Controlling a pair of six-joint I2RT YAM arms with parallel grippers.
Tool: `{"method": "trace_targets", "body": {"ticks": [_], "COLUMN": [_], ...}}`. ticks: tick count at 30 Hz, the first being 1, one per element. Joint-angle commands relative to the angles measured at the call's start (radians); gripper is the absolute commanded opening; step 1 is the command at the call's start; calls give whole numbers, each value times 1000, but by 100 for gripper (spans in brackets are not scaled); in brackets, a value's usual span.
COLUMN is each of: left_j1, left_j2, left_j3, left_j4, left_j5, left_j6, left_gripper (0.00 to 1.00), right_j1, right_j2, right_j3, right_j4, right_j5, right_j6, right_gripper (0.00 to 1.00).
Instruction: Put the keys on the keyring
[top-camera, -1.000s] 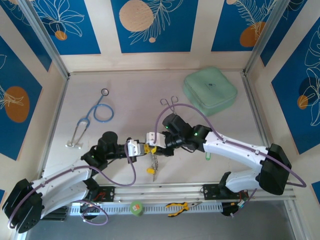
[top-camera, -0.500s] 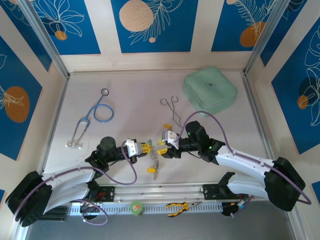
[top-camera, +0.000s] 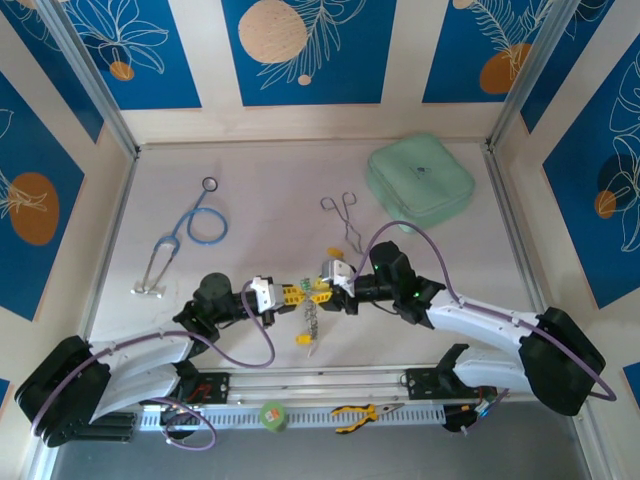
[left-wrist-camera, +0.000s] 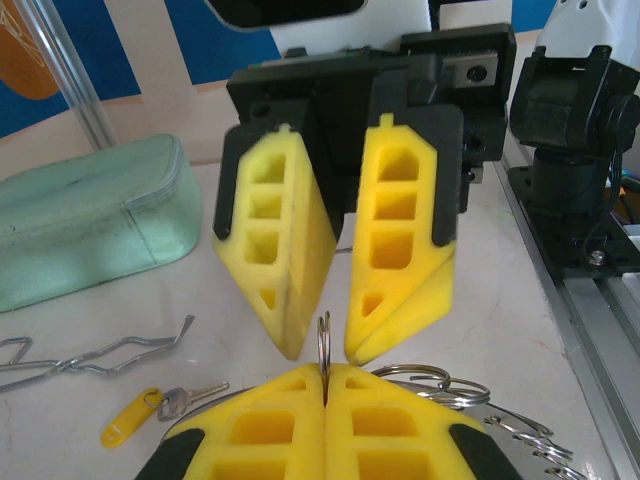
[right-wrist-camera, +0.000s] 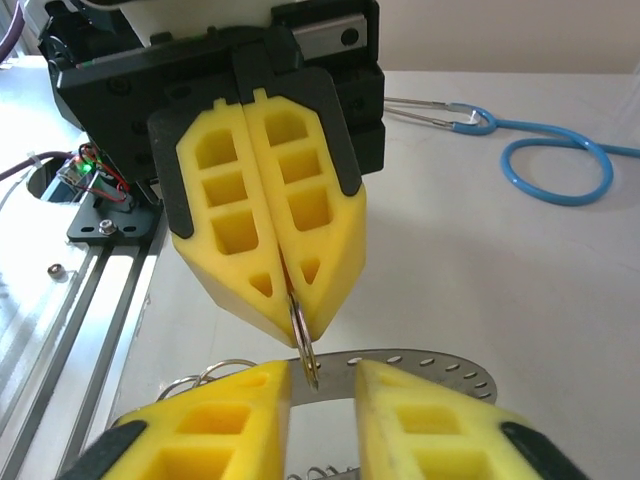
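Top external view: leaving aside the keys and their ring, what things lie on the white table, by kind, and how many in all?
Stethoscope: 1
Forceps: 1
Green pouch: 1
Total: 3

No lettering can be read — the mint pouch (top-camera: 420, 187) bears a small mark, perhaps a logo.

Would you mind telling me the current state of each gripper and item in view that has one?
left gripper: shut on a small ring of the keyring
right gripper: open, facing the left gripper
keyring: gripped by one small ring
yellow key: loose, not on the keyring
green pouch: zipped shut
forceps: lying flat, untouched
stethoscope: lying flat, tube looped
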Motion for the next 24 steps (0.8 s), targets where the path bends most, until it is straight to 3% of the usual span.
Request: {"method": "trace_targets", "body": {"ticks": [1, 7, 11, 19, 24], "left_j1": [-9, -9, -9, -10, -10], "left_j2": [-3, -19, -62, -177, -182], "left_j3": [3, 2, 18, 104, 134], "left_j4": [69, 44, -55, -396, -474], "left_j5": [40, 17, -23, -63, -61], "left_j6": [-15, -3, 29, 168, 204], "left_gripper": [0, 1, 26, 25, 19], "right_j1": [12, 13, 27, 92, 130], "right_j2": [14, 11, -5, 40, 82], "right_j3": [28, 57, 108, 304, 405], "right_j4": [3, -37, -175, -593, -723], "right_j5": [-34, -41, -3, 178, 240], "right_j6": [-3, -12, -65, -228, -276], "right_gripper": [17, 0, 0, 0, 0]}}
